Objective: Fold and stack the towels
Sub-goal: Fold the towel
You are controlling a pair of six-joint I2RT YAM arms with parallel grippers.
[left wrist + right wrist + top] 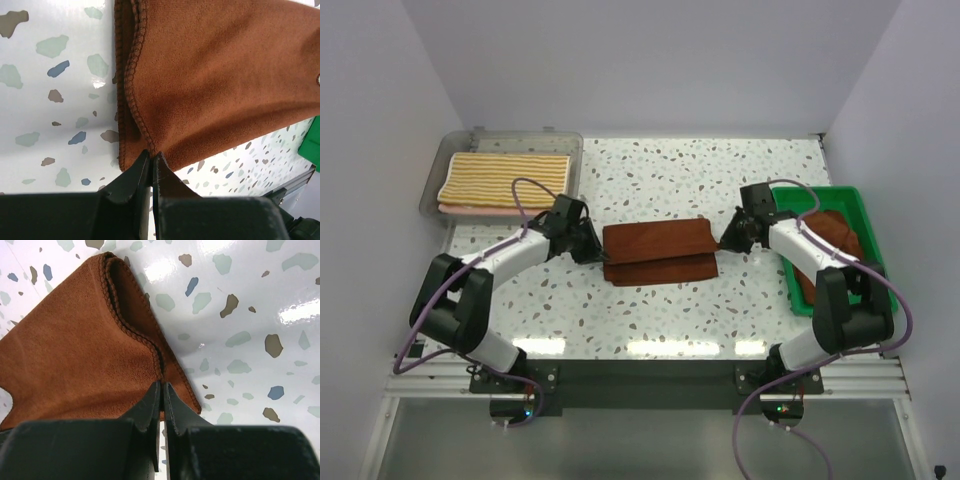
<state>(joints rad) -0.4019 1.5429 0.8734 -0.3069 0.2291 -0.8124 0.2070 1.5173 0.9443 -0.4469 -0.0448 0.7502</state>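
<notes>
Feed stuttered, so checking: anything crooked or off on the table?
Slightly: the brown towel has misaligned layers, a strip sticking out along the near edge. Its ends are pinched by the left tool and right tool.

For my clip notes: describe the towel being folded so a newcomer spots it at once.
On the speckled table, look between the clear bin and the green bin. A folded brown towel lies there, ends pinched by the left gripper and right gripper. Unlike the striped towel and the other brown towel, it sits in no bin.
</notes>
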